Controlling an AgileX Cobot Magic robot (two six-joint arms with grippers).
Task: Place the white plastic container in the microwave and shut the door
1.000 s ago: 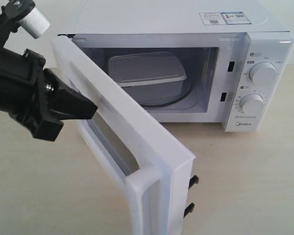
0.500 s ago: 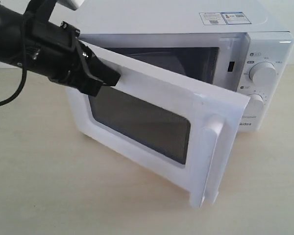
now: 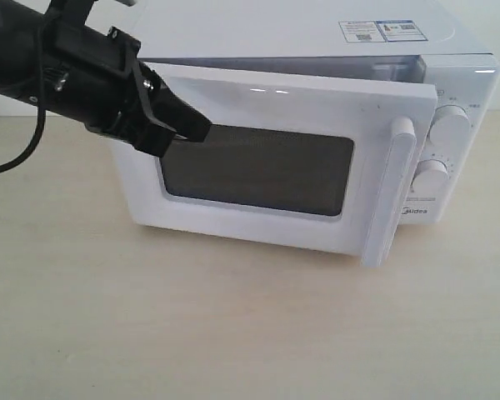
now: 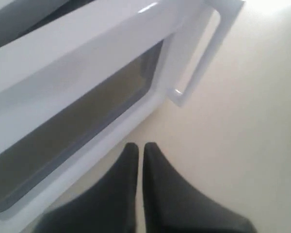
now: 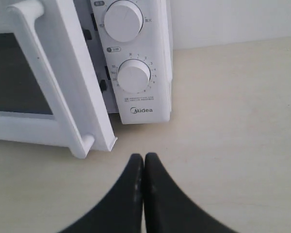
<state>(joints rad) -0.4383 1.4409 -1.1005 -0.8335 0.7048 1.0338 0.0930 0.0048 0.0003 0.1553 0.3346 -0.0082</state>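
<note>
The white microwave (image 3: pixel 300 37) stands at the back of the table with its door (image 3: pixel 292 171) swung nearly shut, a narrow gap left on the handle side. The vertical bar handle (image 3: pixel 392 187) stands beside the two dials (image 3: pixel 450 125). My left gripper (image 3: pixel 202 127) is shut and empty, its tips against the door's dark window near the hinge side; its fingers (image 4: pixel 136 165) show with the door (image 4: pixel 87 73) above them. My right gripper (image 5: pixel 144 158) is shut and empty, low over the table before the dials (image 5: pixel 134 76) and the door edge (image 5: pixel 63 73). The white plastic container is hidden behind the door.
The beige table (image 3: pixel 233 325) stretches in front of the microwave. A black cable (image 3: pixel 17 158) hangs from the left arm at the left edge. Stickers (image 3: pixel 379 31) sit on the microwave's top. The right arm does not show in the exterior view.
The door has swung from wide open to almost shut, with the left gripper moving right and back against it. The container, visible inside a second ago, is now covered.
</note>
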